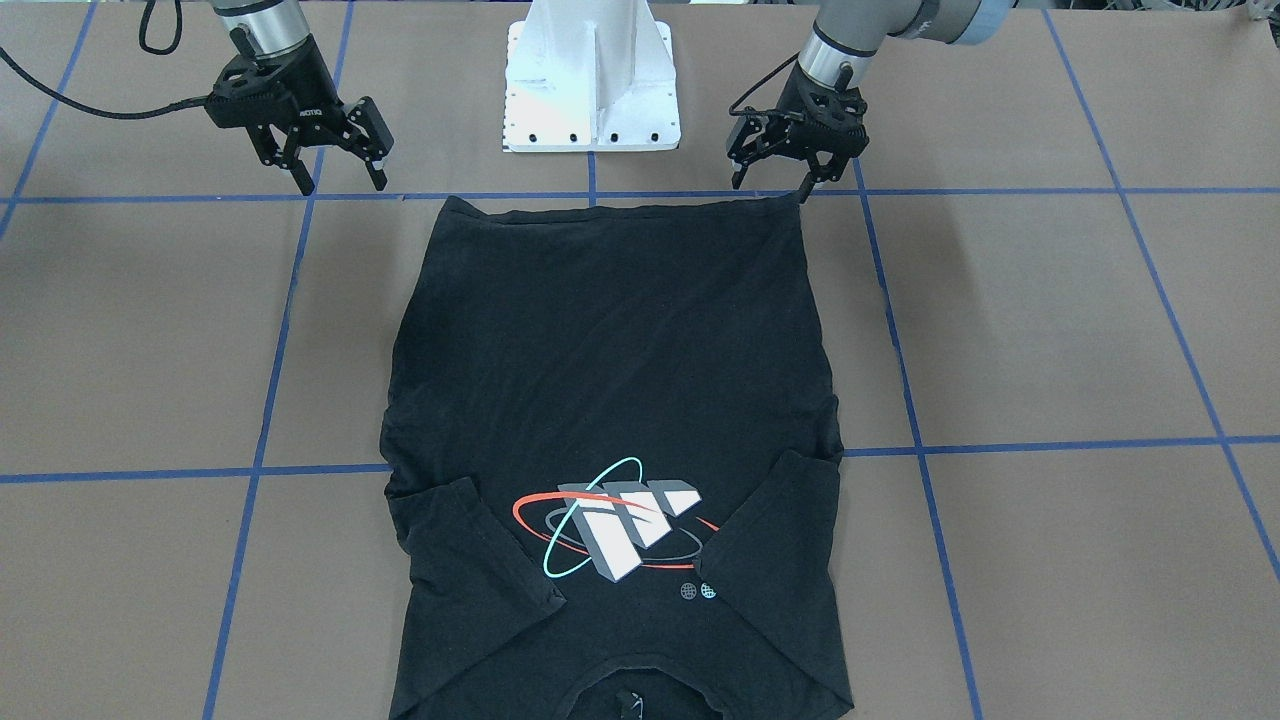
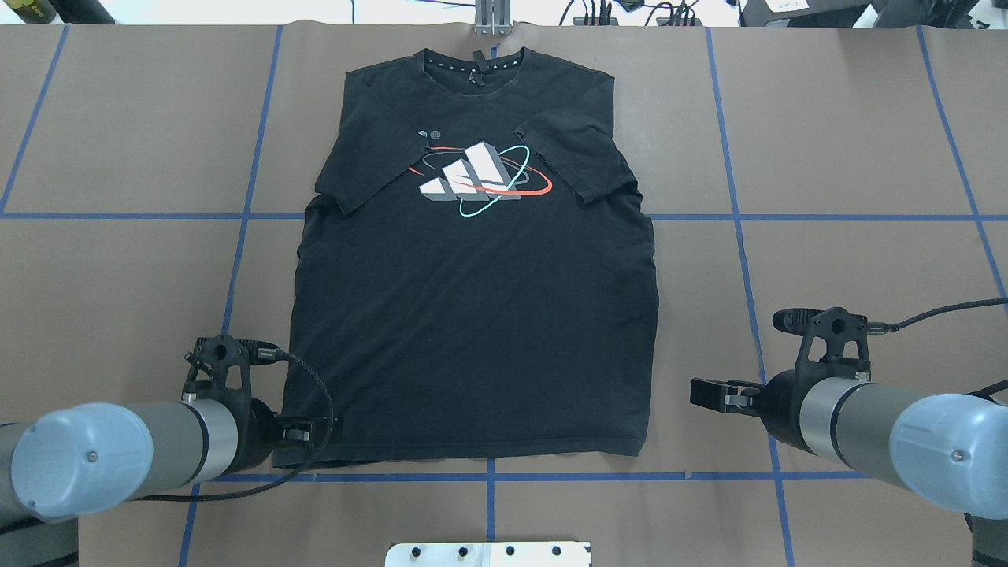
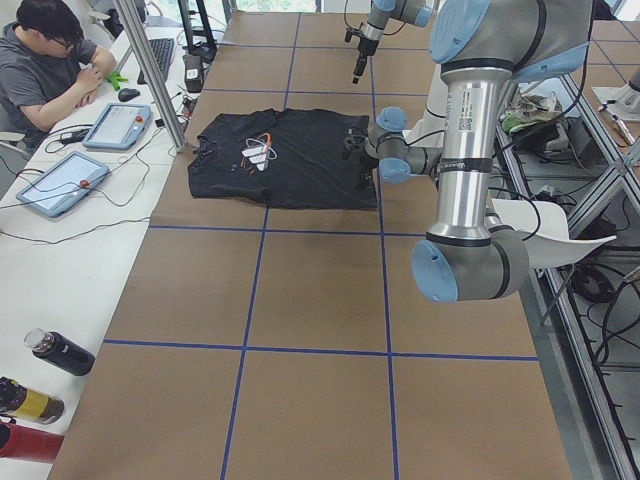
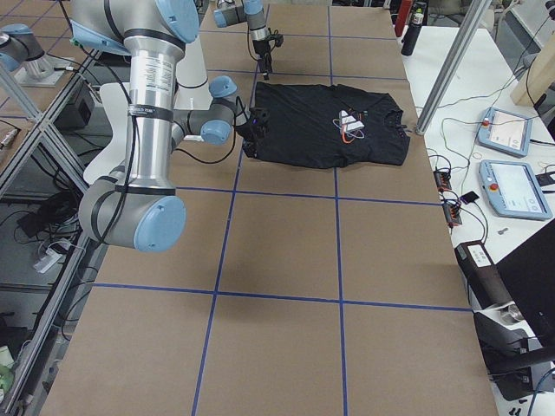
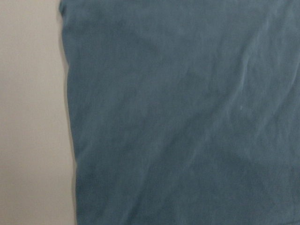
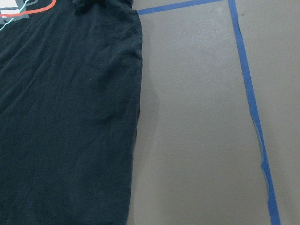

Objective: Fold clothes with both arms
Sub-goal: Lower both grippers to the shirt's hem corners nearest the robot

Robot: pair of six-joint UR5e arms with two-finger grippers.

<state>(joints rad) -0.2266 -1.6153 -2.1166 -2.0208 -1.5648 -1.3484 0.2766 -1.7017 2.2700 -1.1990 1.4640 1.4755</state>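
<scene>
The black T-shirt (image 1: 610, 350) lies flat on the brown table, print side up, with both sleeves folded in over the chest and the collar at the far edge from the robot (image 2: 472, 331). My left gripper (image 1: 771, 185) is above the hem's corner on my left (image 2: 311, 433), jaws open, not touching the hem. The left wrist view is mostly cloth, with bare table at its left. My right gripper (image 1: 342, 183) (image 2: 705, 392) is open and empty, above the table beside the other hem corner, apart from the shirt. The right wrist view shows the shirt's side edge (image 6: 65, 117).
The white pedestal base (image 1: 590, 90) stands just behind the hem. Blue tape lines (image 2: 740, 216) cross the table. An operator (image 3: 45, 60) sits at a side table with tablets (image 3: 60, 185), and bottles (image 3: 60, 352) lie near that view's front.
</scene>
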